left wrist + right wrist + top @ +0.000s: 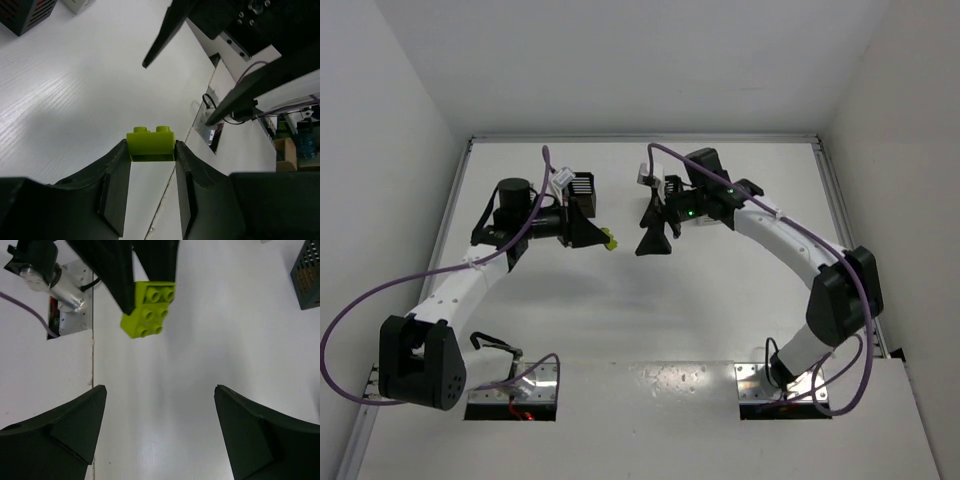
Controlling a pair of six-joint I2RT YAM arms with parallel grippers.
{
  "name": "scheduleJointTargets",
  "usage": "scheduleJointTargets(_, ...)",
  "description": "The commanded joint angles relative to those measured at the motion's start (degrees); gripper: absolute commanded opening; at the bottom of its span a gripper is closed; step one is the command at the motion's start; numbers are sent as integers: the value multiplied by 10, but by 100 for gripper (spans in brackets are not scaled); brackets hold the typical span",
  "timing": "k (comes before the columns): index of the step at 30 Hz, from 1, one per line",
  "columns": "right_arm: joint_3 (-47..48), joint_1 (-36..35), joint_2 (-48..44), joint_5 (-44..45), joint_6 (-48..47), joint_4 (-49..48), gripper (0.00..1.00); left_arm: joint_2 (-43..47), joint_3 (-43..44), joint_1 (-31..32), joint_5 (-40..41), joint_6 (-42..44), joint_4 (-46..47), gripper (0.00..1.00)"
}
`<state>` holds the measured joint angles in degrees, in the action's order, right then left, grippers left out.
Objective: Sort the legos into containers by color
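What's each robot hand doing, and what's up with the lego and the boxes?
Left gripper: shut on the yellow-green lego.
Yellow-green lego: pinched between the left fingers, off the table.
Right gripper: open, holding nothing.
Black bin with red: on the table, red showing through its slats.
Black bin with orange-brown: on the table, orange-brown showing through its slats.
White bin: only a corner shows, contents hidden.

Glossy plastic lego [150, 141] is shining between the left hand's [150, 149] matt black fingers [116, 172], over a finely ribbed white surface [60, 100].
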<state>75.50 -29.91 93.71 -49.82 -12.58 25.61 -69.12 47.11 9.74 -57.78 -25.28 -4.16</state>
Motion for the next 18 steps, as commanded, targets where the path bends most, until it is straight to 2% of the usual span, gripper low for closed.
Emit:
scheduleJointTargets(1,-29,-17,-46,-34,47,-89,88,2,7,5,-13,-61,42,15)
scheduleJointTargets(6,-29,-53,-46,96,110,-113,88,2,7,0,58,-127,48,19)
scheduleJointTargets(7,-29,-53,-46,143,120,-121,87,7,7,0,67,-143,48,19)
scheduleJointTargets(10,-18,-75,-33,192,137,-121,83,7,7,0,85,-156,48,19)
scheduleJointTargets(18,12,-100,3,208,153,-131,82,7,2,0,96,-167,43,19)
